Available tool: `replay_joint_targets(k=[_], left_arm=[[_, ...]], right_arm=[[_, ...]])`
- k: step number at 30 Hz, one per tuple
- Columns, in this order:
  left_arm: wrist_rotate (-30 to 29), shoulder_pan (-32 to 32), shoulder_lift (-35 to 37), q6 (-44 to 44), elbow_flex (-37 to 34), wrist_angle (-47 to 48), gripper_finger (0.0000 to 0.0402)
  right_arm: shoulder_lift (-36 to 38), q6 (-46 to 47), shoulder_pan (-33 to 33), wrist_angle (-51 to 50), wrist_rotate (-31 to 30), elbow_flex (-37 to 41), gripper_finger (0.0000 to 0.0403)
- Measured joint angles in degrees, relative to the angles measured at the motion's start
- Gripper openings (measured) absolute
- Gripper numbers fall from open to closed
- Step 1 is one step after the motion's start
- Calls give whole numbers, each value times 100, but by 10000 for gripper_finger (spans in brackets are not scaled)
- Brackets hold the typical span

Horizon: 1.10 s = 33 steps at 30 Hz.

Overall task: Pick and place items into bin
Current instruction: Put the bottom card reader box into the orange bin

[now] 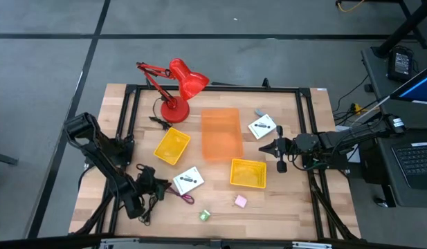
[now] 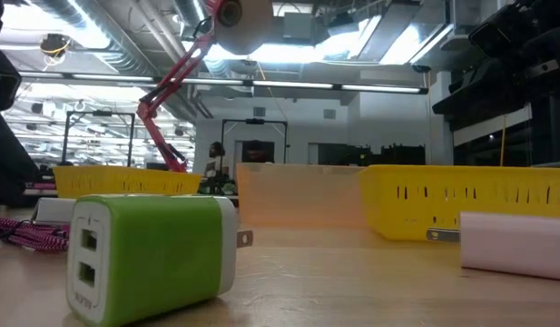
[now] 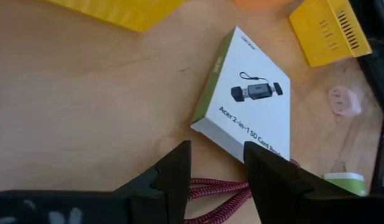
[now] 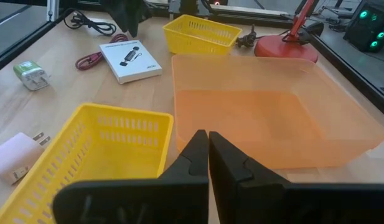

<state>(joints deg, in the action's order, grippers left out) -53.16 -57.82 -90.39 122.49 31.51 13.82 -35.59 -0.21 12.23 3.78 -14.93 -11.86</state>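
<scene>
- High view: the left gripper (image 1: 152,185) is hovering near the table's front left, just beside a white box (image 1: 188,180), with a black cord (image 1: 152,202) and a maroon cord (image 1: 180,196) lying by it. A green charger (image 1: 205,215) and a pink charger (image 1: 240,201) are lying near the front edge. The right gripper (image 1: 266,149) is sitting between a second white box (image 1: 262,127) and a yellow basket (image 1: 248,173); an orange bin (image 1: 221,133) is standing mid-table.
- Low view: the green charger (image 2: 152,256) is lying closest, the pink one (image 2: 515,242) at right, the red lamp (image 2: 175,109) rising behind.
- Left wrist view: the fingers (image 3: 173,180) are standing open over the maroon cord (image 3: 220,194), gripping nothing; the box (image 3: 248,99) is lying just beyond.
- Right wrist view: the fingers (image 4: 193,162) are pressing closed together, empty, facing the bin (image 4: 272,112).
</scene>
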Motion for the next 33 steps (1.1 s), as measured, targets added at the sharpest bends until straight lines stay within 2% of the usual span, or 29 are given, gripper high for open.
replay_joint_targets(k=[12,21,33], left_arm=[[128,200,-4,188,-210,-338,143],[600,438,2,254,-201,-367,143],[371,444,-7,291,-206,-524,143]], right_arm=[[-1,-4,0,87,-1,0,0],[0,-4,0,121,-1,0,0],[0,-7,0,119,-1,0,0]])
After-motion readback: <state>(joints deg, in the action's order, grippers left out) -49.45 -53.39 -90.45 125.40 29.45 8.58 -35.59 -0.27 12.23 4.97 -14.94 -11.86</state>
